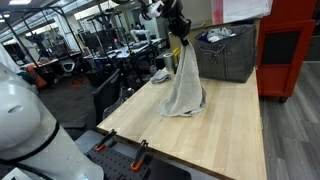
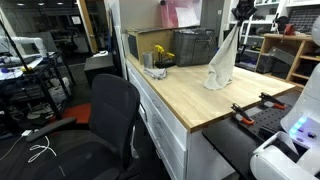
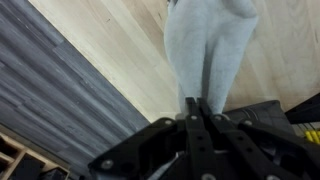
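Upper centre, the gripper [image 1: 179, 30] clamps a grey towel [image 1: 186, 85], seemingly mid-lift; its hem rests on the wooden table [image 1: 232, 125], so clearing needs height.

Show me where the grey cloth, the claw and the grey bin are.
grey cloth [image 1: 185, 85]: exterior view, middle of the hanging fabric.
claw [image 3: 197, 108]: wrist view, between its closed fingertips.
grey bin [image 1: 232, 60]: exterior view, front wall.

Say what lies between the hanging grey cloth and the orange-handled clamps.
Only bare light wooden tabletop separates the grey cloth and orange-handled clamps, shown in an exterior view.
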You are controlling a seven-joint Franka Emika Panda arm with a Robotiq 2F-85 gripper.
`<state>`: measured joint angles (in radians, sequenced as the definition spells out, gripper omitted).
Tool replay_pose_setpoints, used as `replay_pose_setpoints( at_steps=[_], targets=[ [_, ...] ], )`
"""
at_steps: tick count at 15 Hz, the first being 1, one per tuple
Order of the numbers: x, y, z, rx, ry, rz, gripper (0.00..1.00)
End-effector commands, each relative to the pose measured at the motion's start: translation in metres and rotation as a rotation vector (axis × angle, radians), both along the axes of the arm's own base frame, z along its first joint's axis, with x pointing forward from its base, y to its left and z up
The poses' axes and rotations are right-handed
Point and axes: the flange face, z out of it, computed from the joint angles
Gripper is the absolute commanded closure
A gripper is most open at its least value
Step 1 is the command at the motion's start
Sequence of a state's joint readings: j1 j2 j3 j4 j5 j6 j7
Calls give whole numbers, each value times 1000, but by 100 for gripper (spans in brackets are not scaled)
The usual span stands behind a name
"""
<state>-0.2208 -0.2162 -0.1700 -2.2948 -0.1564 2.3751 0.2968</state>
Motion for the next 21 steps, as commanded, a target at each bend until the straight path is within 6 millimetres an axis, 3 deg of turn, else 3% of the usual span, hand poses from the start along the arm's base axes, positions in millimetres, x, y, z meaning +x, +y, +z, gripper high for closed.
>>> replay_pose_setpoints(
  at_steps=[1,9,21],
  targets=[
    [-8,-19,-13,-22,19,-123,99],
    [-57,-92,-30,-25,81,-365,99],
    [-94,-146,-77,-162,162,-677,99]
  ],
)
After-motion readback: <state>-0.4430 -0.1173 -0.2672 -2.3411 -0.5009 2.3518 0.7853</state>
